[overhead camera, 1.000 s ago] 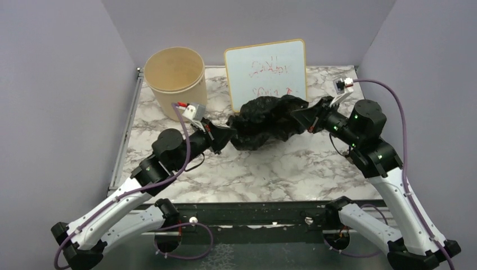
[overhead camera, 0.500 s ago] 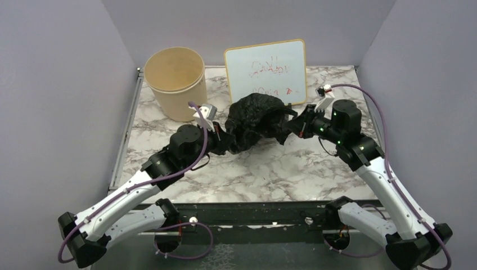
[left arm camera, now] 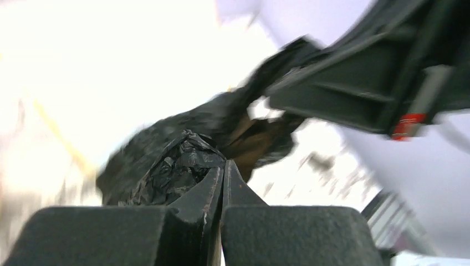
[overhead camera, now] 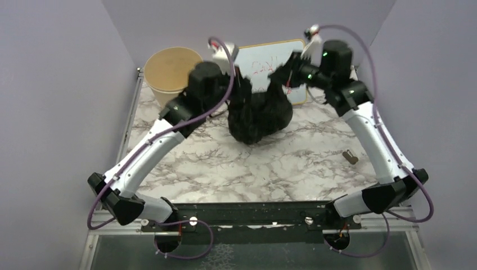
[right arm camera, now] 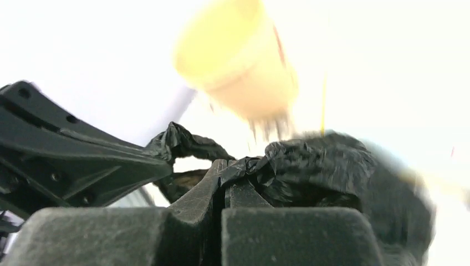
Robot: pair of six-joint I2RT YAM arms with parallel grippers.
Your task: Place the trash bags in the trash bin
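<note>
While left gripper [left arm camera: 223,169] and right gripper [right arm camera: 224,169] both pinch trash bags [overhead camera: 260,115] aloft, glossy plastic may slip, or sagging bulk clip trash bin [overhead camera: 160,79]

Three plain lavender-grey walls close the space in: a back wall [overhead camera: 253,19], a left wall [overhead camera: 56,84] and a right wall [overhead camera: 427,84]. The tabletop [overhead camera: 270,169] is white marble pattern with grey veins. A metal strip [overhead camera: 126,140] runs along its left edge and a black bar [overhead camera: 247,211] along the near edge. A whiteboard [overhead camera: 256,56] with red writing leans at the back. A small brown object [overhead camera: 350,156] lies on the right. The light is soft and even.
</note>
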